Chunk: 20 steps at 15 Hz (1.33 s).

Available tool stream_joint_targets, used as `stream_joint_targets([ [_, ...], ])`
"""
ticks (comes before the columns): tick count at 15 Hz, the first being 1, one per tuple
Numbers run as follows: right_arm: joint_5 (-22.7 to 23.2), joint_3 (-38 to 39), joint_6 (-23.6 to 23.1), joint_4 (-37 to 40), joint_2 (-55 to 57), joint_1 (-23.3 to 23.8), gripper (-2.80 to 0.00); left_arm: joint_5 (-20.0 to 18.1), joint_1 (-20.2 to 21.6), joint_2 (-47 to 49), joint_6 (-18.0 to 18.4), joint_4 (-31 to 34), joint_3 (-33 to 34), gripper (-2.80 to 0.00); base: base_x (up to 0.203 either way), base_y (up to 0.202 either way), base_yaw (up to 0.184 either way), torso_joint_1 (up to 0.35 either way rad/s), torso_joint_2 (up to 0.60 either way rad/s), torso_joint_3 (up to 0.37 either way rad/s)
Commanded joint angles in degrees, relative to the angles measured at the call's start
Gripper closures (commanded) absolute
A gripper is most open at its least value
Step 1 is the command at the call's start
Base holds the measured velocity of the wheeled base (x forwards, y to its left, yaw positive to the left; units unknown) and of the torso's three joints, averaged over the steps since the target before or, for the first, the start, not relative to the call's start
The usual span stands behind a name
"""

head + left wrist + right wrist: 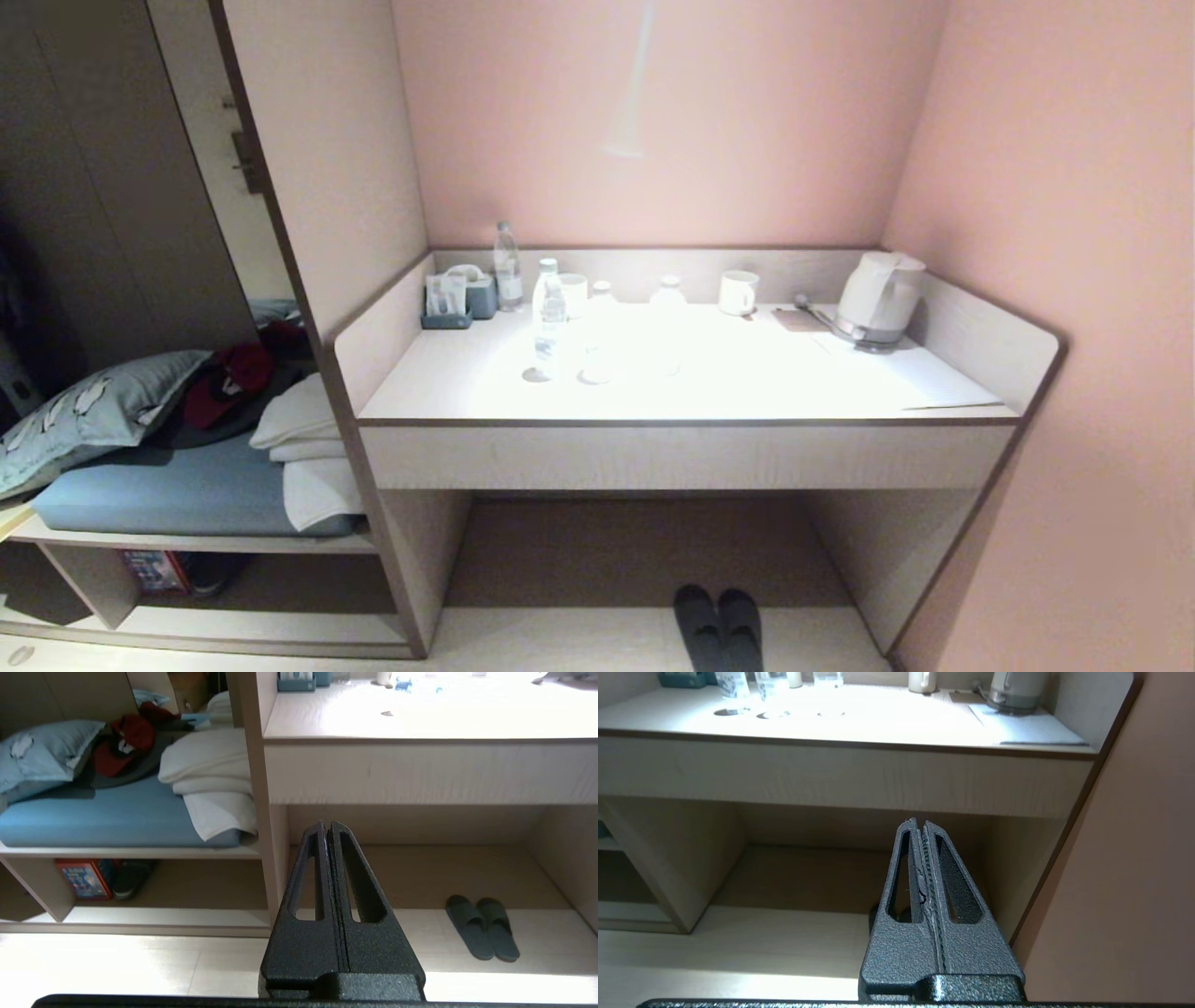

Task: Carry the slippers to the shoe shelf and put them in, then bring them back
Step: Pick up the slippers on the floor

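- The slippers (pixel 482 927) lie side by side, touching, on the floor at the mouth of the recess under the worktop (pixel 691 378); you have not picked them up yet.
- Both pincers, left (pixel 327 824) and right (pixel 917 822), are pressed closed and hold nothing.
- Risk: reaching low, an arm may strike the worktop's front board.
- The shoe shelf (pixel 140 917), lower left, already holds a box and probably a dark shoe.

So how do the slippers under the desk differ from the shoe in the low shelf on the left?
The slippers are a complete pair, side by side; the shoe appears alone. The slippers sit on open floor under the desk, fully visible; the shoe is tucked in the shoe shelf beside a red box, partly shadowed. Both are dark.
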State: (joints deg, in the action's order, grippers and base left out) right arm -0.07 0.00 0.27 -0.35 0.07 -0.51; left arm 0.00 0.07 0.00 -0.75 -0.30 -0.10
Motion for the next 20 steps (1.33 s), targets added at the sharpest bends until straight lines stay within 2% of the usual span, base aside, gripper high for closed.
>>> stream_joint_targets([
  [1, -0.01, 0.00, 0.00, 0.00, 0.01, -0.02, 0.00, 0.00, 0.01, 0.09, -0.04, -0.05, 0.01, 0.00, 0.000, 0.000, 0.000, -0.242, 0.55, 0.305],
  [20, -0.01, 0.00, 0.09, -0.09, 0.10, -0.02, 0.00, 0.00, 0.01, 0.09, -0.04, -0.05, 0.01, 0.00, 0.000, 0.000, 0.000, -0.192, 0.50, 0.305],
])
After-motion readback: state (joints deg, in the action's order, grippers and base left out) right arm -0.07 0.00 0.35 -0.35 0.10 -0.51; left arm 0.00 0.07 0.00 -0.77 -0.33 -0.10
